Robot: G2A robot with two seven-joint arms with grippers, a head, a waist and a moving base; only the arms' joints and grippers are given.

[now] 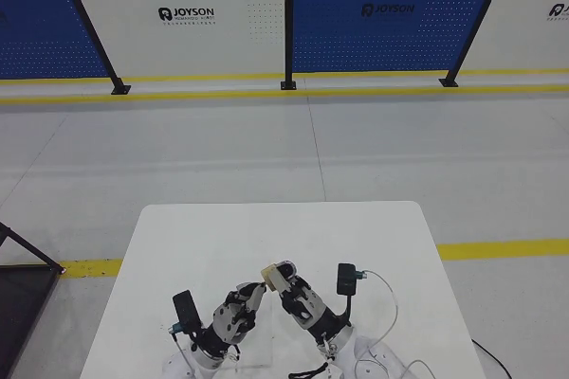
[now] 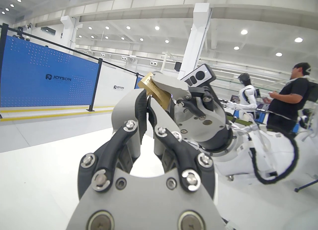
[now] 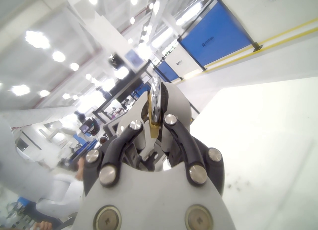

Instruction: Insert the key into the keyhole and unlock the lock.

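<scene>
We read the lock [image 2: 154, 91] as brass, brushed and semi-gloss; its shackle [image 3: 156, 103] is mirror-bright chrome. Left claw [image 2: 145, 103] and right claw [image 3: 157, 97] look the same to us: smooth matt pale-grey fingers [image 2: 124, 114], black ribbed rubbery pads [image 2: 142, 99], black satin plastic-looking links [image 2: 114, 146], polished metal screws [image 2: 99, 181]. The table [image 1: 360, 237] is smooth matt white.

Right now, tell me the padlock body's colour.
Brass gold; the padlock shows best in the left wrist view.
</scene>
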